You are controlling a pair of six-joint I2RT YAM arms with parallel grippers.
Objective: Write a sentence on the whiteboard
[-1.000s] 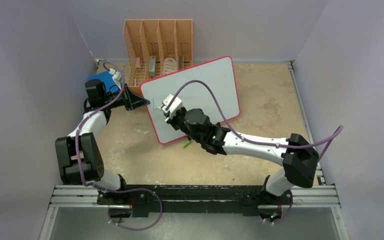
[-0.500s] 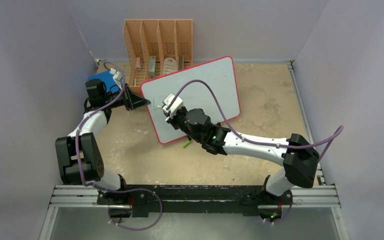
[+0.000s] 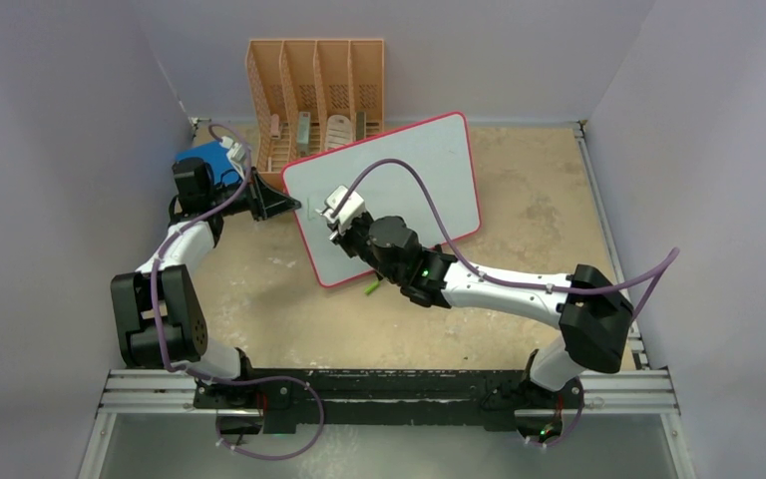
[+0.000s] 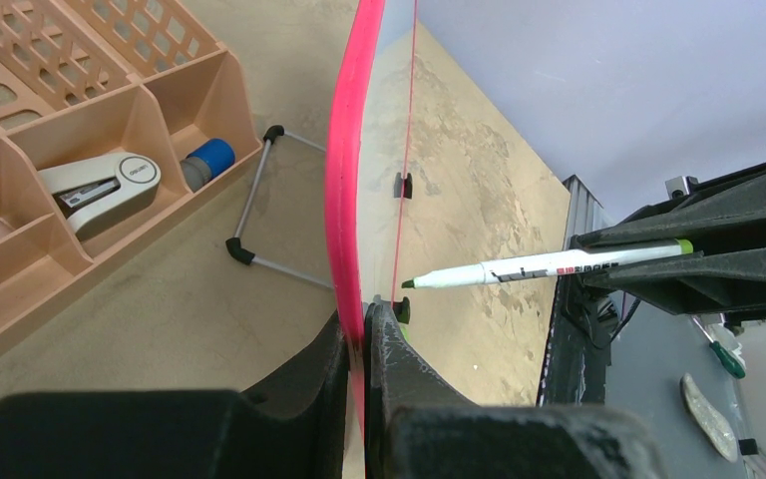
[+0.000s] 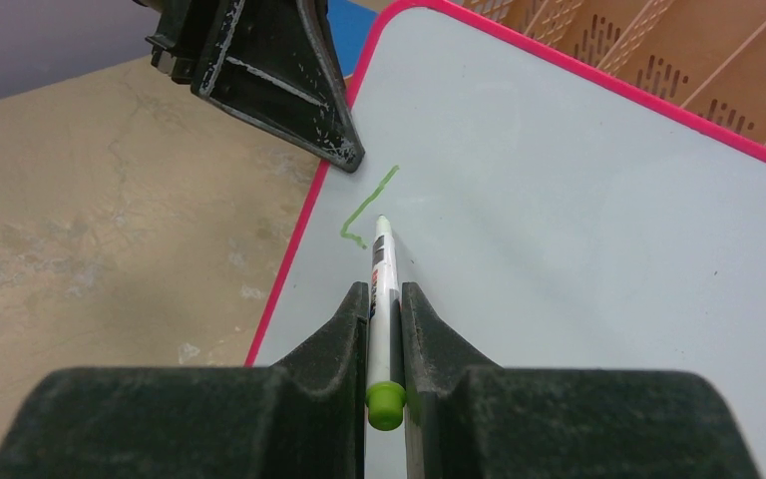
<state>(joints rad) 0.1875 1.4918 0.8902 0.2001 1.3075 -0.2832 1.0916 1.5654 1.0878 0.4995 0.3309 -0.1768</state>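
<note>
A sand-coloured table (image 3: 519, 220), walled on three sides, is pictured from above, with two arms bolted at its 6 o'clock edge. The whiteboard (image 3: 429, 170), pink-rimmed and propped at a slant, is seen at the table's centre, turned so that its long edges run from 8 o'clock to 2 o'clock. A peach slotted desk organizer (image 3: 316, 70) is set against the back wall at 11 o'clock from the board and is partly overlapped by it. A blue book (image 3: 204, 160) is shown at 9 o'clock from the board, beside the left arm.

The left gripper (image 4: 364, 319) is pressed together on the board's pink rim at its 9 o'clock end. The right gripper (image 5: 384, 291) is pinched on a white, green-capped marker (image 5: 383, 259), whose tip is pointed at 12 o'clock in the wrist view and held at the board's face near the left rim; actual contact cannot be confirmed.

A thin wire stand (image 4: 259, 210) with black feet is visible behind the board. A grey stapler (image 4: 100, 185) is lying in one organizer compartment. A small green object (image 3: 371, 288) lies on the table at the board's 6 o'clock edge. A single green stroke (image 5: 369, 210) is seen at 11 o'clock from the marker tip.
</note>
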